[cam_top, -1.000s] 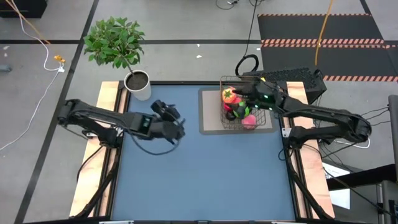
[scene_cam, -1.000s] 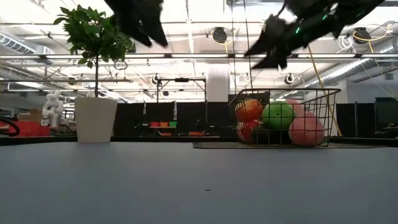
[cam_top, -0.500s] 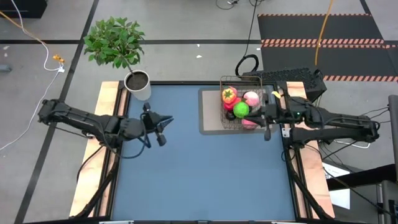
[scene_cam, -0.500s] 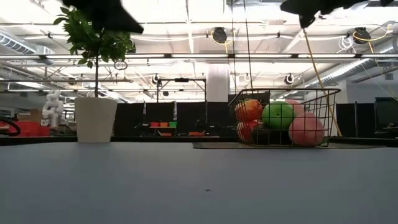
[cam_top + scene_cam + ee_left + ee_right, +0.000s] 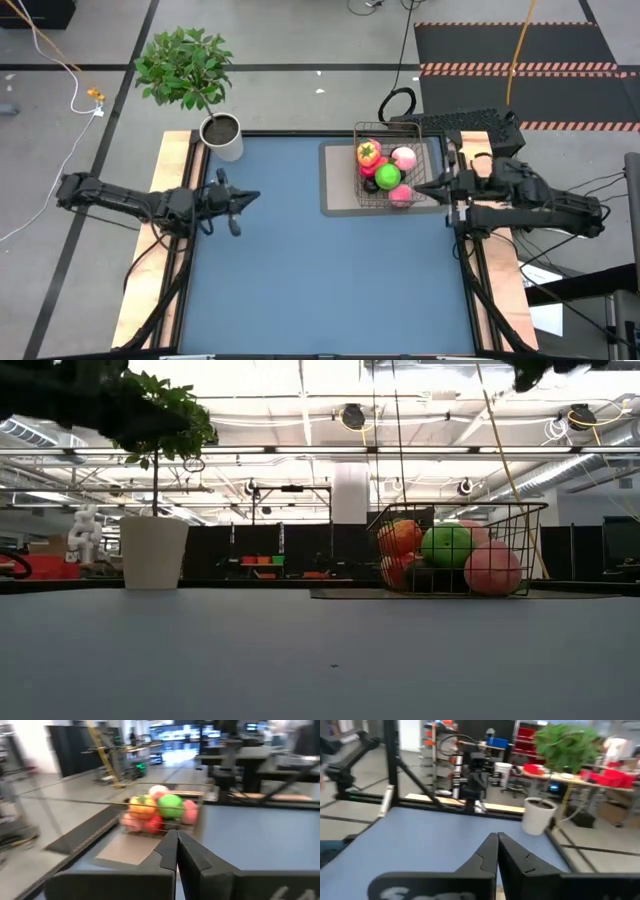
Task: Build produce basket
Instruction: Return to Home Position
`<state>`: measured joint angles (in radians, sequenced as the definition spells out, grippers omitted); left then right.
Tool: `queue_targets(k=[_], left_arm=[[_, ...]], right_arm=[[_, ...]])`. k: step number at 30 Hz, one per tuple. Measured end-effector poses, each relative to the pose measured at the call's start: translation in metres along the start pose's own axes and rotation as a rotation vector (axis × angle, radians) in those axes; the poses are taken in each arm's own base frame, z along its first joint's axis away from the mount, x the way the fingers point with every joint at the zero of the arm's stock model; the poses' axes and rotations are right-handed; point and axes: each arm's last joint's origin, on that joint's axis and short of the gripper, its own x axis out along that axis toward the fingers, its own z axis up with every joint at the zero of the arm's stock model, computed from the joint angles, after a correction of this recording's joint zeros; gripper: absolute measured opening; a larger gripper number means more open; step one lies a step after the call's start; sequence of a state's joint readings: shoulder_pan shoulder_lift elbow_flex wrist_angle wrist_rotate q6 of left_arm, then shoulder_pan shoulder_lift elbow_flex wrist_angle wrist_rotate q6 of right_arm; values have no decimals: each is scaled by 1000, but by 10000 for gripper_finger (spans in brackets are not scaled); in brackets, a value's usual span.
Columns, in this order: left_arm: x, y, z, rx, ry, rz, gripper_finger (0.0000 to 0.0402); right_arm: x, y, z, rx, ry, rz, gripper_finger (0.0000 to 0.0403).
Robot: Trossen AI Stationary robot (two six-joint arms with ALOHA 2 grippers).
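Observation:
The wire basket [image 5: 391,178] stands on a grey mat [image 5: 338,180] at the table's far right. The produce lies piled inside it: an orange pepper [image 5: 368,153], pink peaches [image 5: 403,157], a green apple [image 5: 388,176] and a dark ball [image 5: 369,186]. The low view shows the same basket [image 5: 520,550] and apple [image 5: 446,546]. My left gripper [image 5: 238,199] hovers at the table's left side, shut and empty, pointing toward the basket [image 5: 197,814]. My right gripper [image 5: 422,188] hangs just off the basket's right side, shut and empty.
A white pot [image 5: 222,135] with a leafy plant [image 5: 184,66] stands at the table's far left corner; it also shows in the low view [image 5: 152,552] and the right wrist view [image 5: 537,817]. The blue table top [image 5: 320,280] lies bare in the middle and near part.
Both grippers have shut. My left gripper has drawn back from the table's middle toward its left edge. My right gripper has come away from above the basket toward the table's right edge. The basket and produce have stayed in place.

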<state>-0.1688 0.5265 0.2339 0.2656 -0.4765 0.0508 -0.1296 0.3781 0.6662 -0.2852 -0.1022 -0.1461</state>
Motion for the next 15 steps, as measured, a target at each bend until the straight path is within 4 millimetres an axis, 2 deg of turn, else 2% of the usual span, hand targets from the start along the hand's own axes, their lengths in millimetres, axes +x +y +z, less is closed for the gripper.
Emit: queue_targets(k=[4, 8, 15], left_arm=[[-5, 2, -15, 12, -22, -101, 4], [-6, 5, -25, 18, -41, -104, 4], [-5, 7, -30, 26, -22, -103, 8]], right_arm=[[8, 4, -15, 49, -24, 78, 1], [14, 5, -29, 60, 8, 90, 1], [11, 6, -34, 63, 12, 91, 0]])
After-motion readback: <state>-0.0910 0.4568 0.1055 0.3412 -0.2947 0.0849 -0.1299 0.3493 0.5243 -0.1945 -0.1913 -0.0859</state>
